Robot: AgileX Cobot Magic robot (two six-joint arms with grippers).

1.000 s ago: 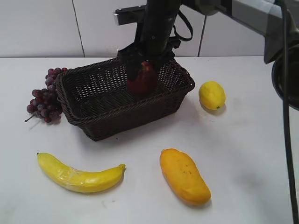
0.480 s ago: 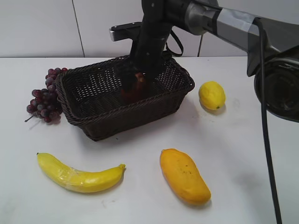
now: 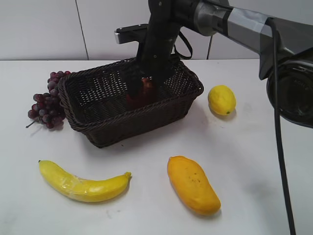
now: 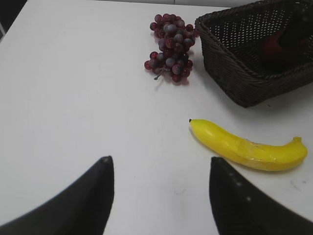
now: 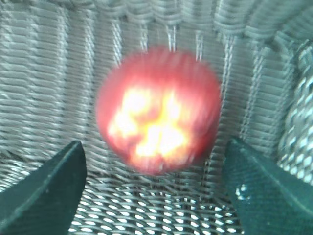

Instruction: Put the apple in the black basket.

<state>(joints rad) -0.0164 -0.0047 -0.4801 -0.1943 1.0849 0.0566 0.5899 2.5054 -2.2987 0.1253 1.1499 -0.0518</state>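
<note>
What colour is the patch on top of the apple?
Yellow-orange, on the dark red round apple; clearest in the right wrist view.

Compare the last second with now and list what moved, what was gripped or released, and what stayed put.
The right gripper carried the apple down into the black basket, shifting slightly left. Now its jaws stand open on either side of the apple, clear of it: released. The left gripper is open over bare table. Grapes, lemon, banana and mango stayed put.

The large dark brown-black woven wicker basket (image 3: 128,105) looks rough and matt, its open-weave sides topped by a braided rim. Inside it, the dark red round apple (image 5: 159,108) has a smooth, slightly glossy skin. In front of the basket, the yellow banana (image 3: 83,183) shines like plastic on the smooth matt white table (image 3: 264,161).
</note>
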